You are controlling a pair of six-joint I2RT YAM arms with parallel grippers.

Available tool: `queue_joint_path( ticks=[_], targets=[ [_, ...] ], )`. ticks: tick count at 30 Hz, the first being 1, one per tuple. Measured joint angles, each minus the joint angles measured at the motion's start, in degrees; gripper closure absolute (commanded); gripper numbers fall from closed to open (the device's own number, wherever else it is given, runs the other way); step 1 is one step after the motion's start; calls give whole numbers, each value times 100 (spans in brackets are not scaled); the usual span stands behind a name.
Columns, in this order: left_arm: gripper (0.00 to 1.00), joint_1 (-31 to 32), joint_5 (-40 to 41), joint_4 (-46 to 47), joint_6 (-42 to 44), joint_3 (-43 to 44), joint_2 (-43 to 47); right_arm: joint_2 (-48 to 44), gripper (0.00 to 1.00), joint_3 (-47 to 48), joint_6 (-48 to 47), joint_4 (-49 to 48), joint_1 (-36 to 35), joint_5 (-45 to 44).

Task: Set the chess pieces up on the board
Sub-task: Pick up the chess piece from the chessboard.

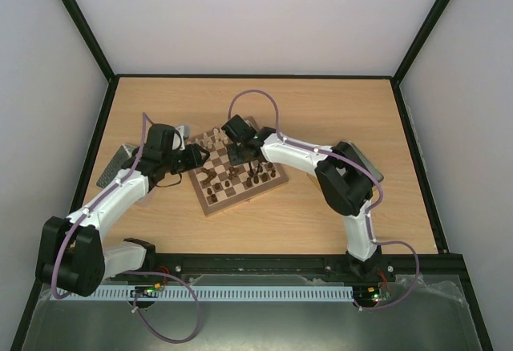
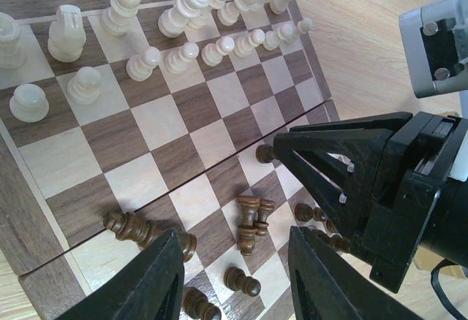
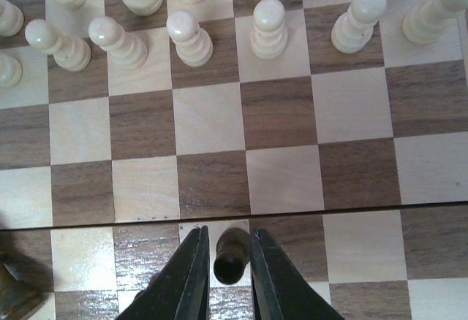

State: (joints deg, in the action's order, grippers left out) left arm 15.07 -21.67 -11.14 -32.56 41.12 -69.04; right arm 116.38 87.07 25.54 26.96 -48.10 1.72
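Note:
The board (image 1: 211, 204) lies mid-table, turned at an angle. Cream chess pieces (image 1: 215, 137) stand in two rows on its far side, also seen in the left wrist view (image 2: 183, 13) and the right wrist view (image 3: 190, 36). Several dark brown pieces (image 2: 252, 225) lie toppled on the near squares. My left gripper (image 2: 234, 236) is open and empty, just above those fallen pieces. My right gripper (image 3: 228, 250) is closed around an upright dark pawn (image 3: 229, 258) on a light square near the board's middle line; that pawn also shows in the left wrist view (image 2: 265, 153).
A grey metal tray (image 1: 114, 167) lies left of the board behind my left arm. Another grey tray (image 1: 366, 163) sits at the right, partly hidden by my right arm. Both grippers (image 1: 216, 159) hover close together over the board. White walls in a black frame ring the table.

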Motion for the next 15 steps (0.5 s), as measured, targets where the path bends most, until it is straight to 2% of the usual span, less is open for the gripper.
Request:
queue_joint_path(
  ticks=[7,11,15],
  targets=[
    [58,0,-7,11,0,0,0,105,82,66,2,2,0,-66],
    [58,0,-24,11,0,0,-2,160,91,70,2,20,0,-68],
    [58,0,-28,11,0,0,-2,170,93,98,24,61,0,-79]
  ],
)
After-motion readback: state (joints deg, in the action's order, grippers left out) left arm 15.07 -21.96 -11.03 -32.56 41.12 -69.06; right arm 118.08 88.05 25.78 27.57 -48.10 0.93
